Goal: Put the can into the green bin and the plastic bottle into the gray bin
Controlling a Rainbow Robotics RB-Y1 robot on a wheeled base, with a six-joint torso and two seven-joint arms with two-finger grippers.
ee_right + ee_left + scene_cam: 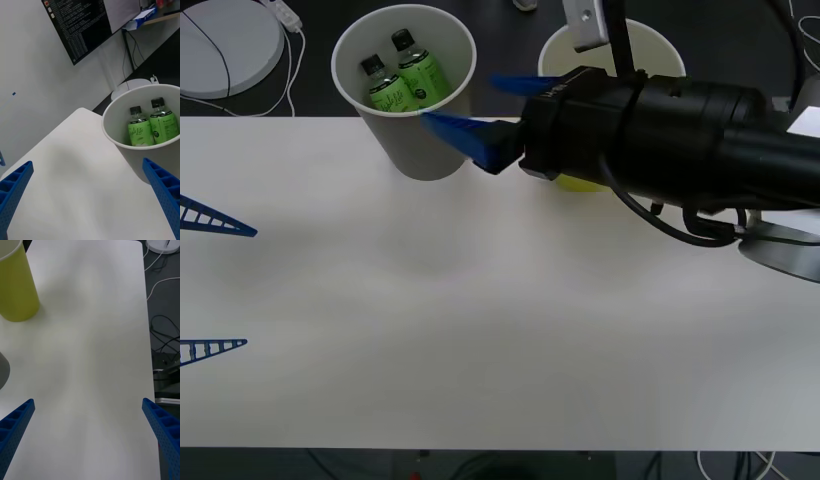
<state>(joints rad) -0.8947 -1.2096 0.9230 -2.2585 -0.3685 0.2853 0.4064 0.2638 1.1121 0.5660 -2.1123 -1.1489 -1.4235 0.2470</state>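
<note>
The right gripper hangs with its blue fingers spread wide and empty, one fingertip just beside the rim of the gray bin, which stands at the far edge of the white table. Inside it two green plastic bottles stand upright side by side — the plastic bottle and its twin, both black-capped. The green bin stands to the right of the gray one along the same far edge, mostly behind the right arm in the front view; whether a can lies in it cannot be told. The left gripper waits at the table's left edge, fingers apart and holding nothing.

The risk, as I judge it, is that near fingertip: any sideways swing could catch the tall, light bin's rim and tip it off the far edge. The tabletop is bare and matte. Beyond it — a dark floor, trailing cables, and a monitor on a stand with a round white base.
</note>
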